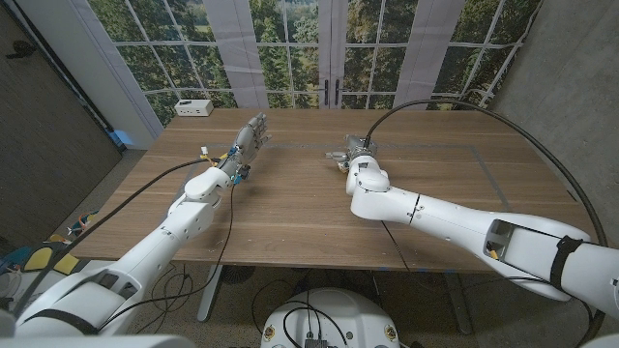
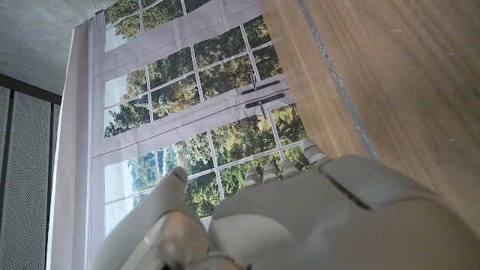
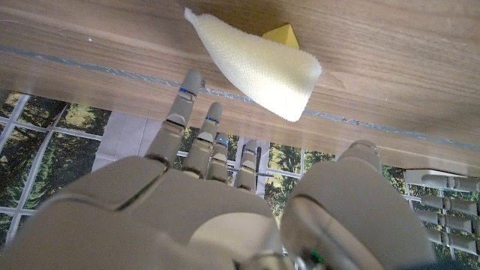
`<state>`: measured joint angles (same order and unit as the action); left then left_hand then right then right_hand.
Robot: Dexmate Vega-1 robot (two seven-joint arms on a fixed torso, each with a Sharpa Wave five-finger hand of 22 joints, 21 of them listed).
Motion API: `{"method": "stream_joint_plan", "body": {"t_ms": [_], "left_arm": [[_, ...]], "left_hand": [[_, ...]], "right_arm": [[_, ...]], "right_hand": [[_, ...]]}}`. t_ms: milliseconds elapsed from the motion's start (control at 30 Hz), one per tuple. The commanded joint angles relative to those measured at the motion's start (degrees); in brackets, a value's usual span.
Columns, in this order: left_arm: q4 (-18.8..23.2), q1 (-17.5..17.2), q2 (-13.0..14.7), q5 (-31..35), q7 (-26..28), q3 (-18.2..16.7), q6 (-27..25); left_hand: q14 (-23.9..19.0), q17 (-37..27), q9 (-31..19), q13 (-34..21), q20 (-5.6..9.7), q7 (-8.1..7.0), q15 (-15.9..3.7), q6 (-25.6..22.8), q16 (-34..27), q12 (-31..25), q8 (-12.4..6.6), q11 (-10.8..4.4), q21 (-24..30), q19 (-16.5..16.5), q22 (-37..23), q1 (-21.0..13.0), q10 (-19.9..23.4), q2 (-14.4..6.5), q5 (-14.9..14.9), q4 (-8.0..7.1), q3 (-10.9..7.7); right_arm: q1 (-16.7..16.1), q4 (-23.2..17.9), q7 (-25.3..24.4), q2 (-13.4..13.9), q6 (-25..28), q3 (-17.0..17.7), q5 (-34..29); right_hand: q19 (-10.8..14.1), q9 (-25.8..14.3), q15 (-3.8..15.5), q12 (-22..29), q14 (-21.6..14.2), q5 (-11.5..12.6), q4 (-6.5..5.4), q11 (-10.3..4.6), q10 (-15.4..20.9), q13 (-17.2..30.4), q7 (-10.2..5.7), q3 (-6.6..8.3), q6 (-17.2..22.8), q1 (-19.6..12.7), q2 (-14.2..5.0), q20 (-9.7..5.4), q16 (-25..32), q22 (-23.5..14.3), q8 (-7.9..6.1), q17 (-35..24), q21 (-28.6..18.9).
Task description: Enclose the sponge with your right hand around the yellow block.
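Note:
A pale yellow sponge (image 3: 259,64) lies on the wooden table, folded into a cone shape. A corner of the yellow block (image 3: 283,34) pokes out from behind it. My right hand (image 3: 225,217) is just short of the sponge, fingers spread and thumb apart, holding nothing. In the head view my right hand (image 1: 356,155) is near the middle of the table. My left hand (image 1: 248,140) is further left, fingers stretched out towards the far edge and holding nothing; its palm side shows in the left wrist view (image 2: 300,225).
A white box (image 1: 194,107) stands at the table's far left corner. A black cable (image 1: 455,104) arches over the table (image 1: 290,208) on the right side. Grey tape lines (image 1: 488,169) mark the tabletop. Large windows stand behind the table.

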<state>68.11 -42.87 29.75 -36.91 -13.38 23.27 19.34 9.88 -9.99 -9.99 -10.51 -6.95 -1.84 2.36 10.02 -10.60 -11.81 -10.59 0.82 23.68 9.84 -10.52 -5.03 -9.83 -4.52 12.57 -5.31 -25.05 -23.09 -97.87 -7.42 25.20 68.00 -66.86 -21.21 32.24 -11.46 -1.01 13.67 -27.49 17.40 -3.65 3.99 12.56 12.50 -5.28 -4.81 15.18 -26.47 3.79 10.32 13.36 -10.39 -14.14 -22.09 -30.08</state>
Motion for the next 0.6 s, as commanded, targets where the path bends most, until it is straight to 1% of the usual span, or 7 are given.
{"method": "stream_joint_plan", "body": {"t_ms": [33,67,167,267,367,533,600], "left_arm": [[-2.4,1.4,-0.8,-0.1,-0.9,0.3,0.6],[-2.4,1.4,-0.8,-0.3,-1.2,0.3,0.6],[-2.5,1.5,-0.7,-0.1,-1.3,0.3,0.8],[-2.4,1.4,-0.7,-0.1,-1.1,0.2,0.7],[-2.6,1.6,-0.7,-0.2,-1.4,0.3,0.7],[-2.9,1.8,-0.8,0.0,-1.6,0.3,0.9],[-3.4,2.1,-1.0,-0.2,-2.1,0.4,1.0]], "left_hand": [[9.1,-0.1,-0.1,-0.2,-0.24,-0.42,0.26,3.1,0.1,0.3,0.15,0.05,-0.3,1.3,-0.2,-0.6,-8.9,0.0,0.2,0.23,0.19],[9.1,-0.1,-0.1,-0.2,-0.22,-0.44,0.27,3.1,0.2,0.3,0.15,0.11,-0.3,1.3,-0.2,-0.6,-8.9,0.0,0.2,0.25,0.2],[9.2,-0.1,-0.1,-0.2,-0.22,-0.5,0.28,3.2,0.2,0.3,0.17,0.07,-0.3,1.3,-0.2,-0.7,-8.9,0.0,0.2,0.28,0.21],[9.2,-0.1,-0.1,-0.2,-0.22,-0.56,0.27,3.1,0.2,0.3,0.16,0.05,-0.4,1.3,-0.2,-0.7,-8.9,0.0,0.2,0.33,0.23],[9.2,-0.1,-0.1,-0.2,-0.2,-0.55,0.27,3.1,0.2,0.3,0.15,0.09,-0.4,1.2,-0.2,-0.7,-8.9,0.1,0.2,0.37,0.25],[9.1,-0.1,-0.1,-0.2,-0.18,-0.54,0.26,3.1,0.1,0.3,0.13,0.13,-0.5,1.2,-0.2,-0.8,-8.9,0.1,0.2,0.42,0.28],[9.1,-0.1,-0.1,-0.2,-0.17,-0.56,0.27,3.1,0.1,0.3,0.12,0.1,-0.5,1.2,-0.2,-0.8,-9.0,0.1,0.2,0.43,0.29]], "right_arm": [[-3.0,-3.1,-9.3,0.6,-1.0,3.4,2.1],[-1.9,-2.7,-8.7,0.7,0.2,1.6,1.4],[-1.7,-2.1,-8.9,0.0,1.8,1.4,1.8],[0.7,-0.3,-8.9,-1.1,5.8,-2.6,0.3],[2.2,0.9,-8.4,-2.2,8.9,-4.4,0.8],[2.9,0.4,-7.9,-2.1,10.6,-4.4,3.9],[2.1,0.4,-9.8,-2.0,10.2,-4.1,3.9]], "right_hand": [[1.3,0.1,-0.23,0.6,-1.3,0.7,-0.18,0.19,2.4,0.0,0.25,-0.05,4.5,-0.8,-1.86,-0.3,0.6,-0.1,-1.26,0.2,0.1],[1.2,0.1,-0.25,0.6,-1.4,0.7,-0.19,0.22,2.5,0.0,0.25,-0.04,4.5,-0.8,-1.91,-0.31,0.6,-0.1,-1.24,0.2,0.2],[1.3,0.2,-0.1,0.5,-1.6,0.8,-0.23,0.02,2.8,0.0,1.31,0.08,5.8,-1.0,-2.46,-0.34,0.7,-0.1,-1.49,0.3,0.3],[1.5,0.2,0.07,0.5,-1.8,0.9,-0.14,0.08,3.0,-0.1,2.06,0.15,6.7,-1.4,-2.73,-0.47,0.7,-0.1,-1.67,0.4,0.4],[1.4,0.2,0.26,0.4,-1.9,0.9,0.08,0.1,3.2,-0.1,3.16,0.32,6.5,-1.9,-3.02,-0.55,0.7,-0.1,-1.41,0.6,0.5],[1.1,0.2,0.16,0.0,-1.4,0.9,0.27,0.23,2.6,-0.1,3.93,0.23,5.4,-2.4,-2.98,-0.69,0.4,-0.1,-0.66,0.8,0.8],[1.0,0.2,0.14,-0.1,-1.3,0.9,0.27,0.29,2.5,-0.1,4.0,0.17,5.4,-2.3,-2.94,-0.62,0.4,-0.1,-0.61,0.8,0.9]]}}
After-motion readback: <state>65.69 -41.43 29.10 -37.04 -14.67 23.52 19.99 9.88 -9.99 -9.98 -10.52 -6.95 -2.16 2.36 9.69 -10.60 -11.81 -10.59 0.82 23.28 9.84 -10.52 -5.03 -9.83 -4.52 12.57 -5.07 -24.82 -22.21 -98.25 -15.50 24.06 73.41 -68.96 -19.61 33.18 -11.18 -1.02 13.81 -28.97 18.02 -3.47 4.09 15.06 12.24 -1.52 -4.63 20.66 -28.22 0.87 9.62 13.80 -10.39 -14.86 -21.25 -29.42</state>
